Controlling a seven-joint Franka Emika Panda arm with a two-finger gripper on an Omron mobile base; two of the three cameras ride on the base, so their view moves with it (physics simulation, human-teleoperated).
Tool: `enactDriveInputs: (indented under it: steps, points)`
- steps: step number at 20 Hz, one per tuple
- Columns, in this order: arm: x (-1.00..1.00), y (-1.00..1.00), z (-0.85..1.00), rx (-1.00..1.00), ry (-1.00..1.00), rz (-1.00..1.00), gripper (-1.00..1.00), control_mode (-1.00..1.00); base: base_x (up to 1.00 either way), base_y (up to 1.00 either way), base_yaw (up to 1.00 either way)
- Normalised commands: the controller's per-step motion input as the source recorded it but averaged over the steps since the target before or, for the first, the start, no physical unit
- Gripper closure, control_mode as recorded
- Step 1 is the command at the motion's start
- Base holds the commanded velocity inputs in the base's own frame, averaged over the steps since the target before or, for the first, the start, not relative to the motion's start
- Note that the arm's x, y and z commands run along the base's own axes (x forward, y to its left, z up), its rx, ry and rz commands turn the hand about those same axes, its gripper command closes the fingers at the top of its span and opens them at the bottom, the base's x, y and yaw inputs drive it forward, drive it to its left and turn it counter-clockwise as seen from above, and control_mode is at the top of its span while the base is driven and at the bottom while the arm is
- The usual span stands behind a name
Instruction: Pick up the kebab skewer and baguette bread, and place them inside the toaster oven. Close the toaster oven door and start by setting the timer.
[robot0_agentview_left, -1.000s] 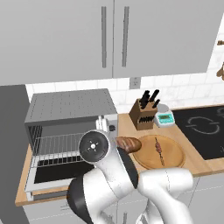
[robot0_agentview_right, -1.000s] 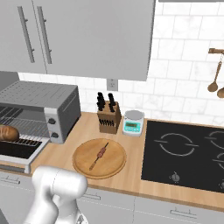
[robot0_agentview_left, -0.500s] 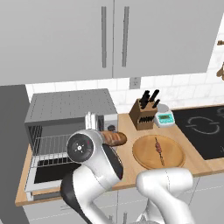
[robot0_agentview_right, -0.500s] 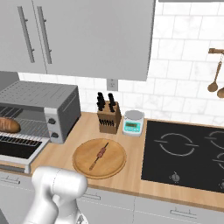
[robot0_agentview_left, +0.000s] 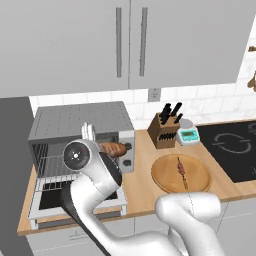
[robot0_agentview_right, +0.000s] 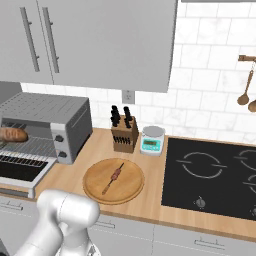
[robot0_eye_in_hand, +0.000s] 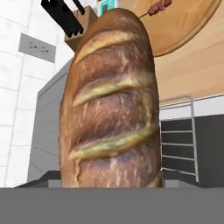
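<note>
Baguette bread (robot0_agentview_left: 112, 149) sits at the mouth of the toaster oven (robot0_agentview_left: 80, 125), over the wire rack (robot0_agentview_right: 25, 147), long axis running left-right in the left base view. In the right base view the loaf (robot0_agentview_right: 13, 134) shows inside the oven cavity, above the rack. In the hand view the bread (robot0_eye_in_hand: 111, 105) rises straight up from the bottom edge, golden crust with pale slashes across it. Fingers themselves are hidden by the loaf and the arm, so their spread can't be read directly; the bread lined up along the hand camera and off the rack looks held, but the contact isn't visible.

Toaster oven door (robot0_agentview_right: 20, 170) is dropped open, lying flat toward the front of the table (robot0_agentview_right: 150, 175), dark glass facing up. Two knobs (robot0_agentview_right: 61, 147) on the right-hand panel.

Kebab skewer (robot0_agentview_left: 182, 170) lies on the round wooden board (robot0_agentview_left: 165, 175), at about 3 o'clock from the oven in the left base view, well apart from the bread. In the right base view the skewer (robot0_agentview_right: 115, 176) lies diagonally at mid-board. In the hand view the skewer (robot0_eye_in_hand: 158, 6) shows at the top of the view, well in from the board's edge.

Knife block (robot0_agentview_right: 124, 134) stands at 12 o'clock from the board, a small scale (robot0_agentview_right: 152, 140) just beside it to the right. Black cooktop (robot0_agentview_right: 210, 175) at 3 o'clock. Wooden spoons (robot0_agentview_right: 246, 90) hang on the wall tile.
</note>
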Motion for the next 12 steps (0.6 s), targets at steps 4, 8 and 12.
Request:
enactDriveInputs:
  steps: [4,8,12]
  points:
    - [0.33,0.03,-0.48,0.13,0.0,-0.08,1.0,-1.0,0.0,0.0,0.0]
    - [0.41,0.23,-0.48,0.07,0.0,-0.08,1.0,-1.0,0.0,0.0,0.0]
    - [0.47,0.46,-0.47,0.01,0.0,-0.08,1.0,-1.0,0.0,0.0,0.0]
